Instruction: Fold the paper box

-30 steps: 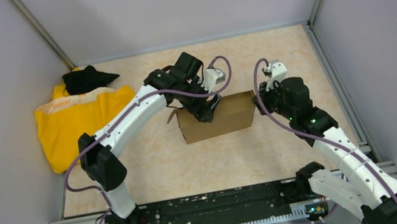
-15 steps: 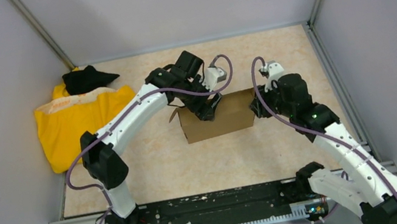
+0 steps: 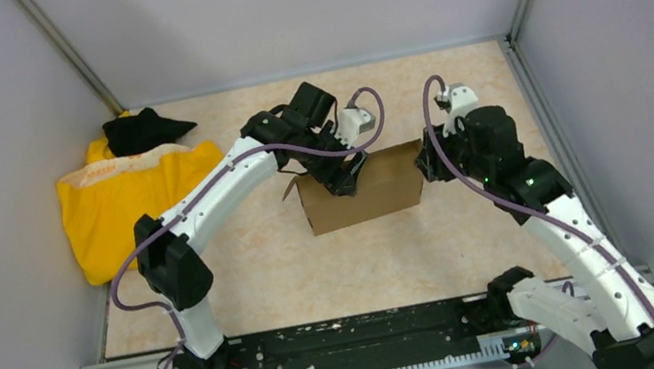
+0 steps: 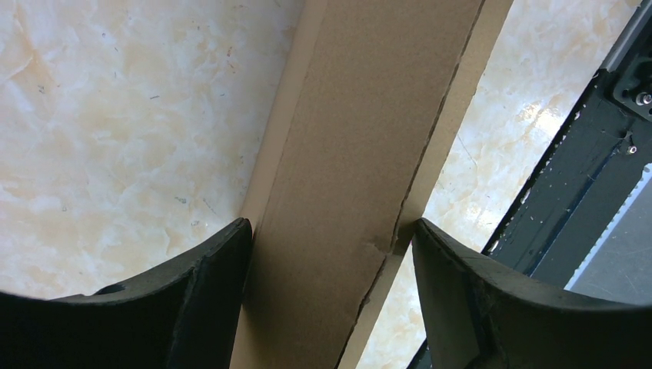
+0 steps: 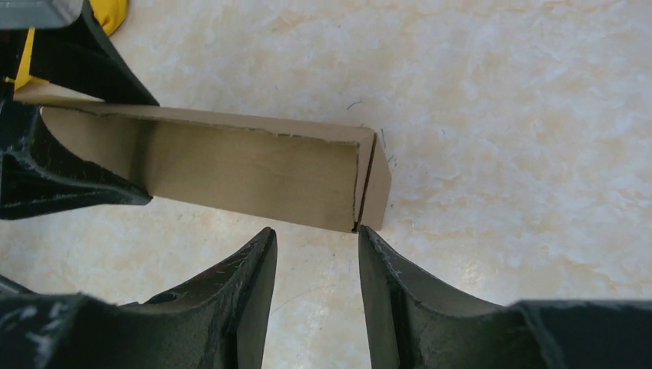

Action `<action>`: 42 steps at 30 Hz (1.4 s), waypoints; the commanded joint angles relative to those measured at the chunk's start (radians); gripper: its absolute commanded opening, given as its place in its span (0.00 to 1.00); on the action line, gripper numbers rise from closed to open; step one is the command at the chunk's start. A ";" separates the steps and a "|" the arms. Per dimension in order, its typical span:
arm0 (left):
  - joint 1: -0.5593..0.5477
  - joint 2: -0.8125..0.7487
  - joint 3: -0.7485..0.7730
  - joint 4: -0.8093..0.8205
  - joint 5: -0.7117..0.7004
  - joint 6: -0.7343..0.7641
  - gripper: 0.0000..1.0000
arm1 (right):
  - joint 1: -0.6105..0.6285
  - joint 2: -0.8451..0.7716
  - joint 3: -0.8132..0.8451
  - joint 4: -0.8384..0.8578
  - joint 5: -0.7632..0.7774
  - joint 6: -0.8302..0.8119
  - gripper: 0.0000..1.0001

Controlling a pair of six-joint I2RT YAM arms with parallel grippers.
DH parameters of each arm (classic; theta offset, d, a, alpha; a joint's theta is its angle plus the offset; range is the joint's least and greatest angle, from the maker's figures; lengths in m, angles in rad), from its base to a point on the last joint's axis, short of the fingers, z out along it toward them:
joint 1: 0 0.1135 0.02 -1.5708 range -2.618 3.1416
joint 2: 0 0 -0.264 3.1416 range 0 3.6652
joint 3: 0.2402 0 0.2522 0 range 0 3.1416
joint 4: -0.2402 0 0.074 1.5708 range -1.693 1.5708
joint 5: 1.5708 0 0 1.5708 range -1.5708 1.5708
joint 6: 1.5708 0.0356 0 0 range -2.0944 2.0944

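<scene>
Paper box (image 3: 366, 196) upright on edge, left claw (image 4: 330, 238) clamping top; right claw (image 5: 314, 234) open beside corner.

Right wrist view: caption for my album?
Right tool, open, hovers by the paper box; left tool clamps its far end.

The paper box (image 3: 366, 196) is plain brown, the cloth (image 3: 119, 206) yellow, the table (image 3: 317, 267) cream and marbled.
</scene>
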State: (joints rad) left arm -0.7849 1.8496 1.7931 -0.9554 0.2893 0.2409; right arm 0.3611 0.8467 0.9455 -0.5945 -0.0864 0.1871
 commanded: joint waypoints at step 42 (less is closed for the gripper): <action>-0.001 0.092 0.026 -0.010 0.058 0.038 0.70 | -0.164 0.162 0.015 0.118 -0.175 0.040 0.16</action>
State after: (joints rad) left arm -0.7849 1.8778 1.8214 -0.9504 0.3271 0.2699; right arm 0.1997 1.0363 0.9859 -0.4446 -0.2405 0.2440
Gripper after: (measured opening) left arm 0.757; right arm 0.167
